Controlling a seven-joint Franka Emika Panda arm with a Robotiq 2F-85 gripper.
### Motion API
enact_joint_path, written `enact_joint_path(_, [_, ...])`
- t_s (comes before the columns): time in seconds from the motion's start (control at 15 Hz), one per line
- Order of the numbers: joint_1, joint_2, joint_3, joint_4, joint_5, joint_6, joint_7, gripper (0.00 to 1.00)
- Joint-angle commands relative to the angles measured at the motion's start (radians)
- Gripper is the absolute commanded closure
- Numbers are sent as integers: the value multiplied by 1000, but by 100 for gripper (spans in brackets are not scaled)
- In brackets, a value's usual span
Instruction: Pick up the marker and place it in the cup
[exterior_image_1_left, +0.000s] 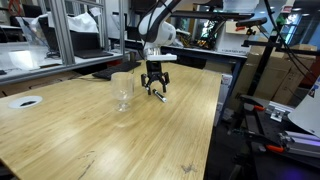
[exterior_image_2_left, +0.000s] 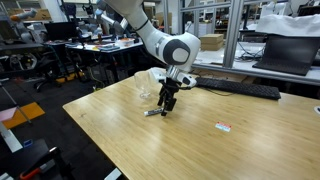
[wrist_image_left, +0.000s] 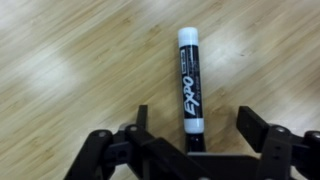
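Pale wood tabletop (wrist_image_left: 80, 60) carries the marker (wrist_image_left: 189, 85), which lies flat directly beneath the gripper (wrist_image_left: 193, 118). The gripper's fingers are spread wide and grasp nothing. Only the marker's dark near end sits between the jaws, so a close here would probably pinch it close to one tip. It could then pivot, slip out along the smooth barrel, or hang tilted and catch the rim of the cup (exterior_image_1_left: 122, 90) standing near it. In the wrist view its long axis runs almost straight up the frame, across the closing line, with the white end pointing away from the gripper. In the exterior views it is only a small streak, so I cannot tell whether the fingertips touch the wood.
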Motion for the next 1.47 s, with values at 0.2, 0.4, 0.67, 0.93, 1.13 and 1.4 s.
enact_joint_path(0.2, [-19, 31, 3, 73, -11, -69, -21, 62])
enact_joint_path(0.4, [-18, 31, 1, 79, -13, -86, -15, 82])
enact_joint_path(0.67, [-18, 25, 6, 76, -9, -84, -24, 98])
enact_joint_path(0.93, [10, -43, 5, 11, -20, -7, -33, 95])
enact_joint_path(1.13, [65, -146, 0, -56, -58, 78, -19, 95])
enact_joint_path(1.4, [165, -319, -15, -171, -164, 215, 55, 95])
